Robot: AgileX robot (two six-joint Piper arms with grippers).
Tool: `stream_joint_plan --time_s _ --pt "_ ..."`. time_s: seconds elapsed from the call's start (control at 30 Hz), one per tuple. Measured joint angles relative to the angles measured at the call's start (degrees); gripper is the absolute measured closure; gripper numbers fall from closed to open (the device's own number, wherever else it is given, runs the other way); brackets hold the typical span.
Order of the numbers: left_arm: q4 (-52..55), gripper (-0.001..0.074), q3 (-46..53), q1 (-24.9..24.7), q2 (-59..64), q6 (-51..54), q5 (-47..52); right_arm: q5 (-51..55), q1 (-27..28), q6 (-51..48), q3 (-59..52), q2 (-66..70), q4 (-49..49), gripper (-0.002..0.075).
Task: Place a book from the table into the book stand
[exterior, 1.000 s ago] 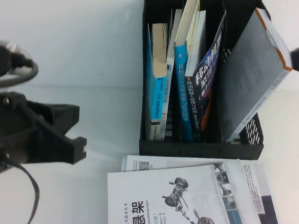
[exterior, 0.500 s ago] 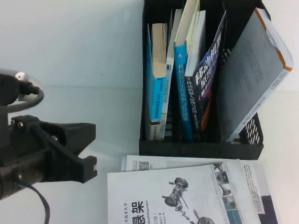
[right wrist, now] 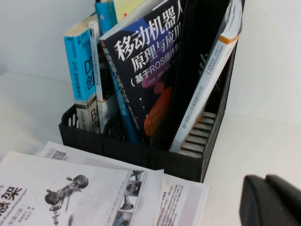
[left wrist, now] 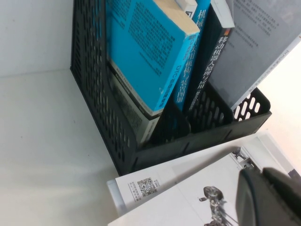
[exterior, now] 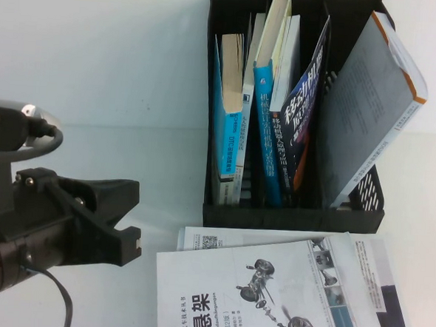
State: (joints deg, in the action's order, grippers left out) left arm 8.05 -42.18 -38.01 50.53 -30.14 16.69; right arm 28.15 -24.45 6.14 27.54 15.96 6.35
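Note:
The dark navy book (exterior: 304,117) with white title characters (right wrist: 150,70) stands tilted inside the black book stand (exterior: 289,217), between blue-spined books and the right slot. My left gripper (exterior: 128,241) hovers high over the white table (exterior: 154,178), left of the stand and apart from it. Its fingers (left wrist: 251,200) are pressed together, holding nothing, above bare table left of the white book. My right gripper (right wrist: 265,182) is out of the high view. In its wrist view it sits shut and empty over bare table, right of the stand (right wrist: 117,148).
A grey-backed book with an orange edge (exterior: 369,106) leans out of the stand's right slot. Light-blue books (exterior: 232,112) fill the left slots. A white book with a suspension drawing (exterior: 269,293) lies on loose sheets in front of the stand.
My left arm moved right toward the stand a second ago and has held still since. The right gripper, then at the high view's right edge, has left that view.

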Motion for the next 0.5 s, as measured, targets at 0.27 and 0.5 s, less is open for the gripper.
stream_joint_plan --time_s 0.27,0.5 --pt "0.0 0.0737 0.0 0.0 0.0 0.0 0.0 0.12 0.0 0.0 0.0 -0.09 0.0 0.0731" --pt "0.0 0.0737 0.1 0.0 -0.24 0.0 0.0 0.12 0.0 0.0 0.0 -0.09 0.0 0.0731"
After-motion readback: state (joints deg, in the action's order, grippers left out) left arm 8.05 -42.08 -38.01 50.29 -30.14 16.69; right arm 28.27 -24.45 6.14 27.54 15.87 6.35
